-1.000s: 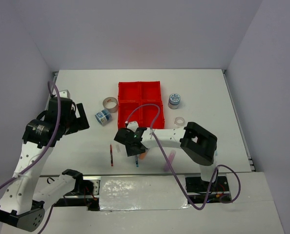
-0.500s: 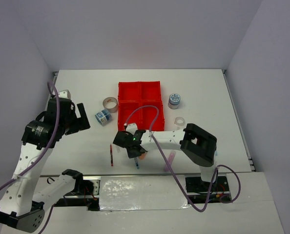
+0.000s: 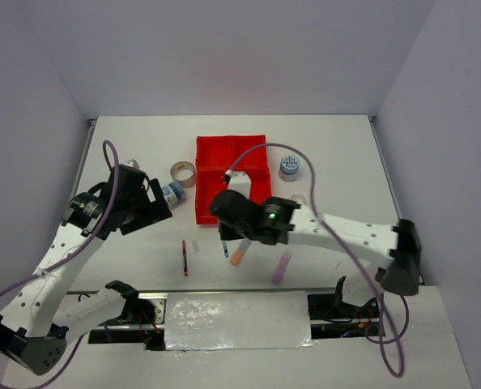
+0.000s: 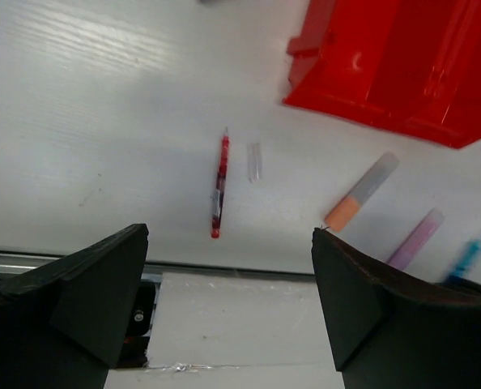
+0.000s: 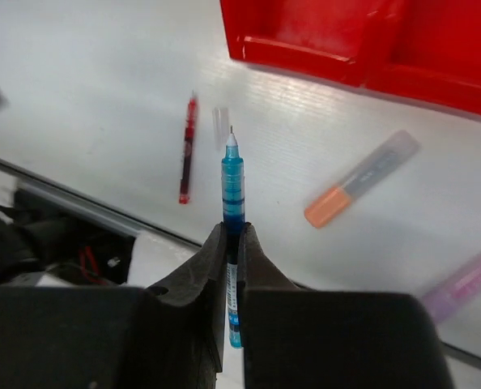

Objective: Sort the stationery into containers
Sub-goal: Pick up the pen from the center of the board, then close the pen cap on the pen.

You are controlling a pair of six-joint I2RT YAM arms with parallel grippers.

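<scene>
Right gripper [image 5: 234, 240] — jaws clamped on the blue pen [image 5: 233, 182]. The pen lies along the finger line, its tip projecting past the fingertips toward the top of the wrist frame and its barrel running back between the pads.

In the top view my right arm [image 3: 346, 232] extends from the lower right of the frame leftward across the table [image 3: 346, 154], nearly straight. It ends at frame centre, where the blue pen [image 3: 225, 250] sits just below the lower-left compartment of the red tray [image 3: 232, 146].

My left arm [image 3: 58, 251] rises from the lower left corner, with the wrist angled toward the right of the frame. The left gripper [image 3: 155, 212] has its jaws wide apart and holds nothing; it sits close beside a blue-white jar lying on its side. A tan tape ring [image 3: 182, 173] stands just left of the tray.

Items on the table — as seen from the left wrist:
- red pen [image 4: 219, 188], centre frame, lying nearly vertical
- small clear cap [image 4: 254, 160], just right of the red pen, apart from it
- orange highlighter [image 4: 360, 191], below the tray, lying diagonally
- purple highlighter [image 4: 415, 238], lower right, parallel to the orange one
</scene>
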